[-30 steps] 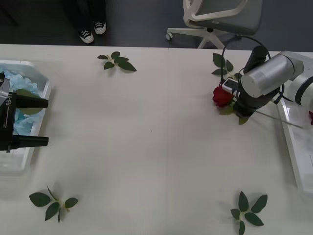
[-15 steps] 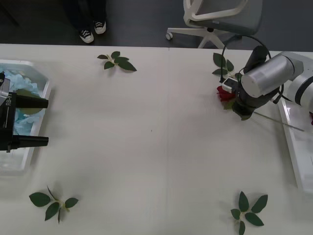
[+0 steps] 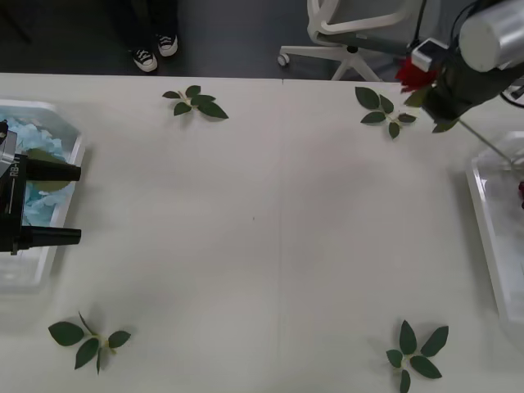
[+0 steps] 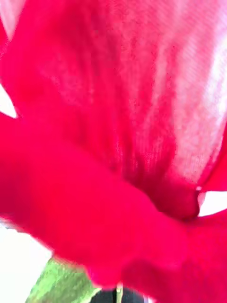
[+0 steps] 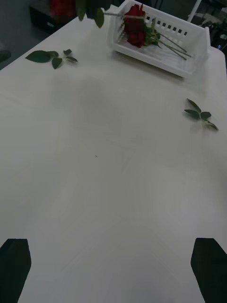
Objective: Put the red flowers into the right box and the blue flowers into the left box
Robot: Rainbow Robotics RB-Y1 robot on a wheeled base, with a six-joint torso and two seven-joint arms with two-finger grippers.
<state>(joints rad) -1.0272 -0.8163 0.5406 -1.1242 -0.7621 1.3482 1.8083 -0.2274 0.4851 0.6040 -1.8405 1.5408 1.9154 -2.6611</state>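
Note:
My right gripper (image 3: pixel 434 92) is raised over the table's far right corner, shut on the stem of a red flower (image 3: pixel 415 74). Its thin stem slants down toward the right box (image 3: pixel 489 237). The bloom's red petals (image 4: pixel 113 142) press close to the right wrist camera. The left wrist view has the right box (image 5: pixel 189 52) holding red flowers (image 5: pixel 135 31), with the carried red flower (image 5: pixel 64 5) beside it in the air. My left gripper (image 3: pixel 49 205) hangs open over the left box (image 3: pixel 75 160), which holds blue flowers (image 3: pixel 33 155).
Loose green leaf sprigs lie at the far left (image 3: pixel 196 102), far right (image 3: pixel 381 110), near left (image 3: pixel 86 340) and near right (image 3: pixel 417 356). An office chair (image 3: pixel 368 24) stands beyond the table's far edge.
My right gripper has lifted the red flower off the table, up and toward the far right. The left arm has not moved.

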